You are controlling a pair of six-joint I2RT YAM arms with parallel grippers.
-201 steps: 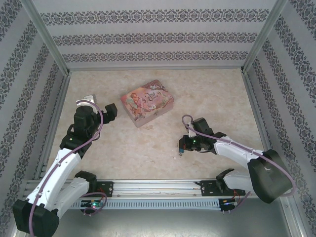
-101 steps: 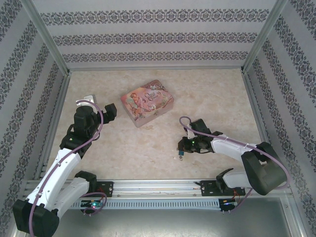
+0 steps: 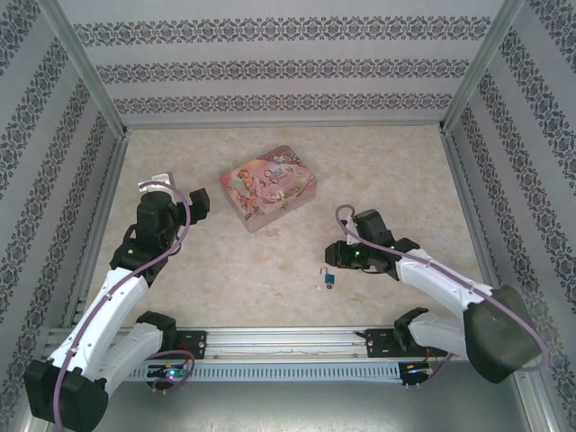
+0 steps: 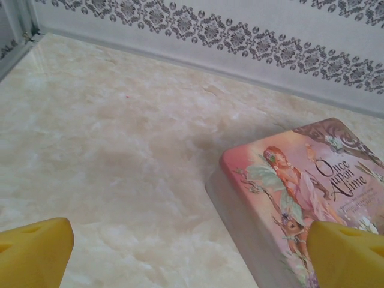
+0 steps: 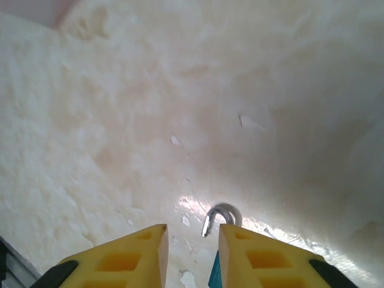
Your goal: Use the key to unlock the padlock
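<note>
The left gripper (image 4: 192, 258) hangs spread wide beside the decorated pink rectangular tin (image 3: 268, 187), and further right the tiny blue padlock (image 3: 326, 280) with a thin silvery shackle lies on the beige marbled table (image 3: 405, 180) under the right gripper (image 5: 193, 252), whose jaws stand narrowly parted, clasping nothing.

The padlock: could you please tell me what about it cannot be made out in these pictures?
Top view: the padlock is too small to show a key or whether it is unlocked.
Right wrist view: its blue body is mostly hidden by a finger of the right gripper and cut off by the bottom edge; the shackle is plain.
Whether that finger touches it cannot be told.
</note>
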